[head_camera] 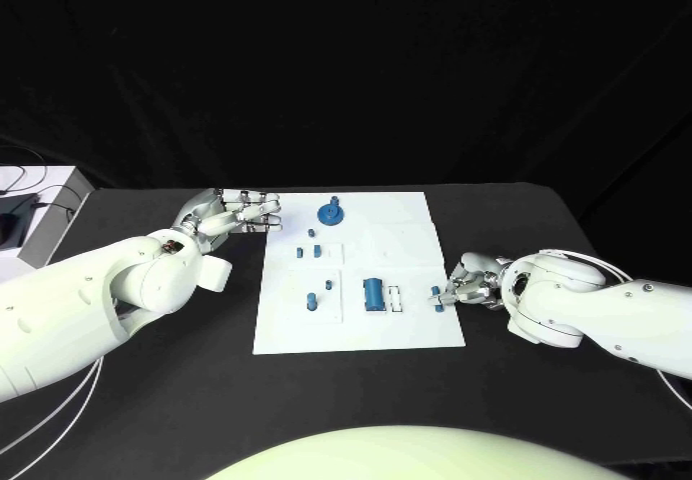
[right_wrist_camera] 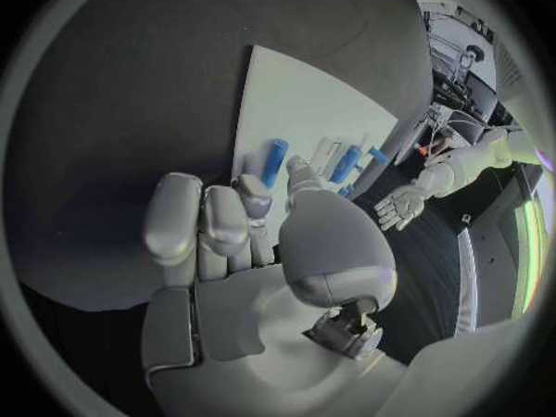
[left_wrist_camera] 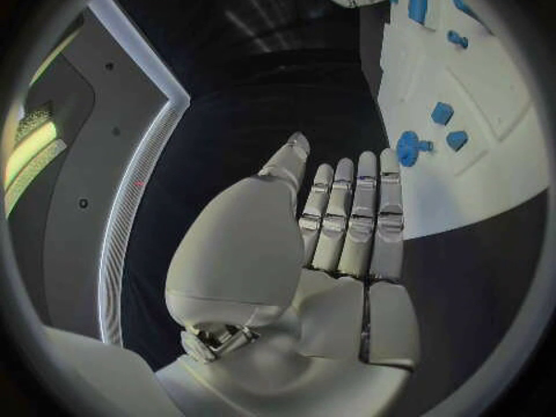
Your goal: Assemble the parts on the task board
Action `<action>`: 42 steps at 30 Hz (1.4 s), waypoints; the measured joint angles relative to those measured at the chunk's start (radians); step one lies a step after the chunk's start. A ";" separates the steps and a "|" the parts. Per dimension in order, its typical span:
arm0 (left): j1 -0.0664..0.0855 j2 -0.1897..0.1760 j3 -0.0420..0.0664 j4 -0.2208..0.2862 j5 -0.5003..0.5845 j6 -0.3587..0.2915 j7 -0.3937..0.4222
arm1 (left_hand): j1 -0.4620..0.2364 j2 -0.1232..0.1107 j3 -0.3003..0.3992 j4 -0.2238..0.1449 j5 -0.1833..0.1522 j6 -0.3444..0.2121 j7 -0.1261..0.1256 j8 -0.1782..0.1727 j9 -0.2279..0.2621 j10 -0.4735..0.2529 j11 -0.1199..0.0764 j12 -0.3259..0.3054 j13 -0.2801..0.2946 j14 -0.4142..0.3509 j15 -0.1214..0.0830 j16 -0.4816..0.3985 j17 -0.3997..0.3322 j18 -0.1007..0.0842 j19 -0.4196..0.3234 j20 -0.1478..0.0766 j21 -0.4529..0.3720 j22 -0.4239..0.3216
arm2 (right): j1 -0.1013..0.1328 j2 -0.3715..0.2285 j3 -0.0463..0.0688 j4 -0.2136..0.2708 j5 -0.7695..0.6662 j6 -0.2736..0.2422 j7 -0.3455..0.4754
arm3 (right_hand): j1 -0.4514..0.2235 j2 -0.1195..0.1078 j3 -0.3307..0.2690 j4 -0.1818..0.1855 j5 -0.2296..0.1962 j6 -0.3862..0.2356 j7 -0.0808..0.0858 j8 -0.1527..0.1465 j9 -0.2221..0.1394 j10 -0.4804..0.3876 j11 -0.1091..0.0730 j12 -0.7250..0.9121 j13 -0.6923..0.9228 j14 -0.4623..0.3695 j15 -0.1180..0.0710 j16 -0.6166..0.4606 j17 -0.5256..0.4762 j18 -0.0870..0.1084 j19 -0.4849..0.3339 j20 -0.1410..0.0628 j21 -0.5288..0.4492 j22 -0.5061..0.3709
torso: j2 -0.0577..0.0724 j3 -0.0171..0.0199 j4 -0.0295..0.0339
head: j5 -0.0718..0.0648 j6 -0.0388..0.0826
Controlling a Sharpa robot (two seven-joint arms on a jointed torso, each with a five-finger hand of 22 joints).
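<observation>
White rectangular task board [head_camera: 411, 215] sits mid-table with small blue parts [head_camera: 374, 293] scattered on it. Left hand [head_camera: 231, 213] released, fingers straight, beside its far corner. Right hand [head_camera: 473, 283] reaches for a little blue peg [head_camera: 437, 295] at the board's edge. White box [head_camera: 51, 215] off left.

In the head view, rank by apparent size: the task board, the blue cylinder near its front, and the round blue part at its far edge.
1. task board, by far the largest.
2. blue cylinder.
3. round blue part, close to the cylinder in size, so this order is unsure.

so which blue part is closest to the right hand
The small blue part at the board's right edge, right beside the right hand's fingertips. The larger blue cylinder and the other parts lie further in on the board.
</observation>
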 measured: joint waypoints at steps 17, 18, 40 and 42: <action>0.000 -0.001 0.000 0.000 0.000 0.000 -0.002 | 0.000 0.000 0.000 0.000 0.000 0.000 0.000 0.000 0.000 0.000 0.000 0.000 0.000 0.000 0.000 0.000 0.000 0.000 0.000 0.000 0.000 0.000 | -0.006 0.033 0.005 -0.024 -0.030 -0.001 -0.011 | 0.025 0.025 0.016 -0.046 0.121 0.016 0.000 -0.002 0.009 0.001 0.001 0.000 0.003 0.000 0.000 0.000 0.003 0.000 0.000 0.000 0.000 0.000 | 0.000 0.0005 -0.0010 | 0.004 -0.004; 0.000 -0.001 0.000 0.000 0.000 0.000 -0.002 | 0.000 0.000 0.000 0.000 0.000 0.000 0.000 0.000 0.000 0.000 0.000 0.000 0.000 0.000 0.000 0.000 0.000 0.000 0.000 0.000 0.000 0.000 | -0.007 0.034 0.006 -0.024 -0.032 -0.001 -0.011 | 0.032 0.032 0.021 -0.051 0.146 0.015 -0.001 -0.002 0.009 0.001 0.001 0.000 0.003 0.000 0.000 0.000 0.003 0.000 0.000 0.000 0.000 0.000 | 0.000 0.0005 -0.0010 | 0.003 -0.004; 0.000 -0.001 0.000 0.000 0.000 0.000 -0.004 | 0.004 0.004 0.003 0.003 0.000 0.000 0.000 0.000 0.000 0.000 0.000 0.000 0.000 0.000 0.000 0.000 0.000 0.000 0.000 0.000 0.000 0.000 | -0.007 0.046 0.007 -0.025 -0.043 0.005 0.002 | 0.027 -0.031 0.313 -0.070 0.208 -0.005 0.018 -0.005 0.038 -0.011 0.001 -0.017 -0.001 0.000 0.000 -0.004 0.003 -0.007 0.000 0.000 0.000 -0.001 | 0.000 0.0005 -0.0005 | 0.006 -0.009; 0.000 -0.001 0.000 0.000 0.000 0.000 -0.004 | 0.004 0.004 0.003 0.003 0.000 0.000 0.000 0.000 0.000 0.000 0.000 0.000 0.000 0.000 0.000 0.000 0.000 0.000 0.000 0.000 0.000 0.000 | -0.007 0.046 0.007 -0.025 -0.040 0.005 0.008 | 0.027 -0.031 0.327 -0.058 0.207 -0.009 0.022 -0.005 0.038 -0.014 0.001 -0.022 -0.003 0.000 0.001 -0.004 0.002 -0.007 0.000 0.000 0.000 -0.001 | 0.000 0.0006 -0.0006 | 0.006 -0.010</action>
